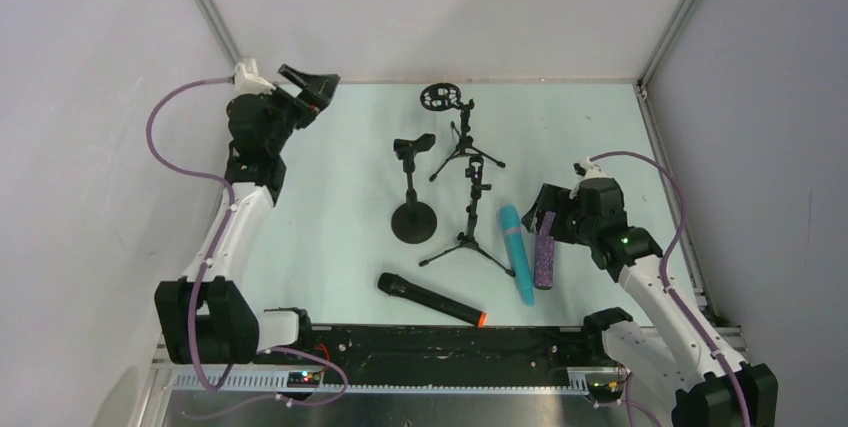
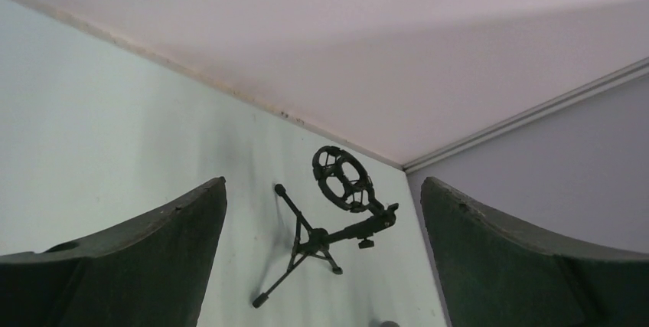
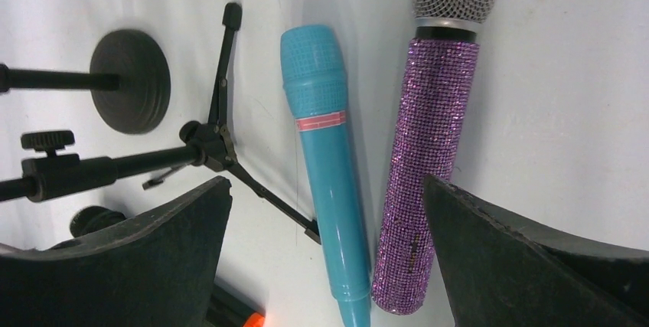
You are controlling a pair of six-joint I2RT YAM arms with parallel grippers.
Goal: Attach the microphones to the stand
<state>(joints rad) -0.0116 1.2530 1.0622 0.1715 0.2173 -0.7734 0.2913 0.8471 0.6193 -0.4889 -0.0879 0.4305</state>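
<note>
Right wrist: right tool (image 3: 323, 189) released over blue mic (image 3: 325, 151) and purple mic (image 3: 428, 151), side by side on tabletop (image 3: 551, 74). Left tool (image 2: 323, 185) released.

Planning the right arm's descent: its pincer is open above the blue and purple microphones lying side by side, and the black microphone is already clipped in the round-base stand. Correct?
No. The black microphone is not in the round-base stand; the top external view shows it lying flat on the table by the near edge. The rest stands.
</note>
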